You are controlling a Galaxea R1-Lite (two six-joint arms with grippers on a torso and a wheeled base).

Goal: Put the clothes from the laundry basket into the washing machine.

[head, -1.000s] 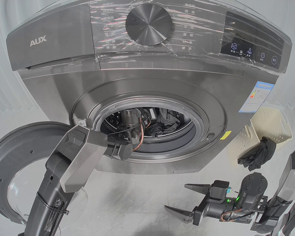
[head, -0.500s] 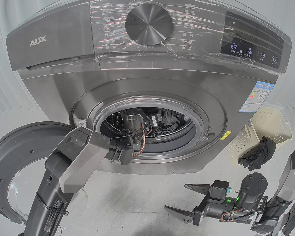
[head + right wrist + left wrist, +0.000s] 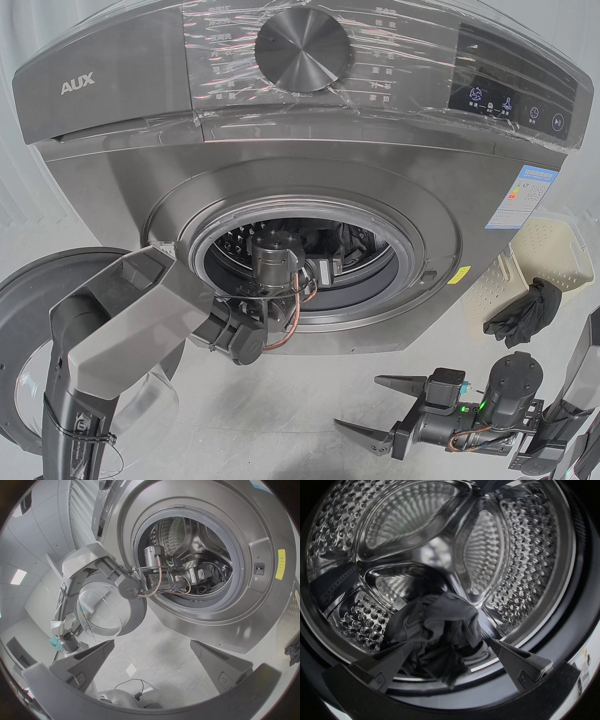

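Clothes (image 3: 437, 633) sit as a dark crumpled heap low in the drum (image 3: 518, 558) of the washing machine (image 3: 300, 162), just inside its mouth. The left wrist view gives you that heap close up, with the left gripper (image 3: 451, 642) hanging in front of it, jaws wide apart and clamped on nothing. The head view gives you what that close look leaves out. The laundry basket (image 3: 556, 250) stands just beside the machine on your right, with a black garment (image 3: 524, 312) draped over its rim. The right gripper (image 3: 357, 400) is low in front of the machine, jaws spread too. The right wrist view adds the machine's door (image 3: 106, 614), swung open to the left (clear bowl facing outward).

Since a second ago the left arm has drawn back. Its wrist, then deeper in the drum, is now at the lip of the opening, and its elbow sits lower and further left. The right arm and the basket's garment have not moved.

The machine stands on a pale grey floor (image 3: 281, 400). A small white scrap (image 3: 130, 669) lies in front of it, and pale tiled walls (image 3: 40, 542) rise beyond the door.
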